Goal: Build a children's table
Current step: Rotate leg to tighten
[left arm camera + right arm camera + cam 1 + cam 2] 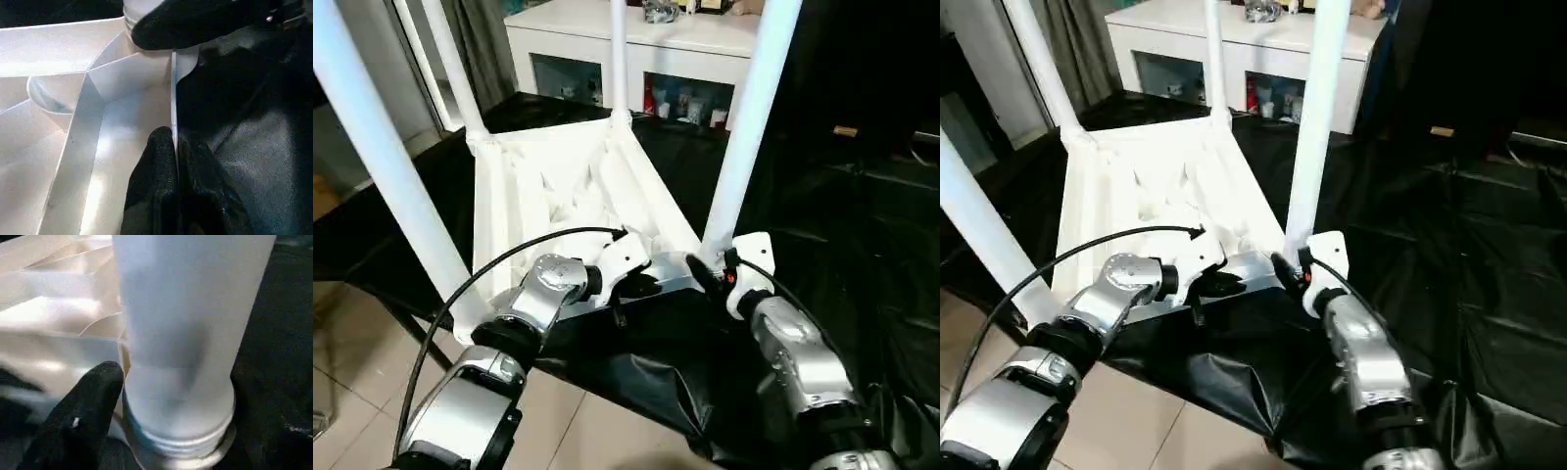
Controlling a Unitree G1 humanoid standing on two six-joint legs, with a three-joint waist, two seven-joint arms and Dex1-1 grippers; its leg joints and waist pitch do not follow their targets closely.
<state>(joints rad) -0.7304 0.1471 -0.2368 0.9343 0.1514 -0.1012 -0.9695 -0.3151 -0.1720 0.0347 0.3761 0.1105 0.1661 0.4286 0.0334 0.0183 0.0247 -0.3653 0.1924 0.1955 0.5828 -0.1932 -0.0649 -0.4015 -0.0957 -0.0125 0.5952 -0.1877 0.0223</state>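
the left gripper [641,284] has its fingers clenched on the near rim of the upturned table top [558,191]; beside it, right gripper [710,269] fingers straddle the near-right leg [744,137], grip unclear. a jolt could unseat that leg from its socket.

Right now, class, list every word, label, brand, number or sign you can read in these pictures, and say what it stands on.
No readable text anywhere.
Upturned table top and its legs: plain white, no markings.
Items behind the white cabinet's glass doors and the things on top of it: any labels too small and blurred to read.
Small tan tag on the dark surface at right: too small to read.
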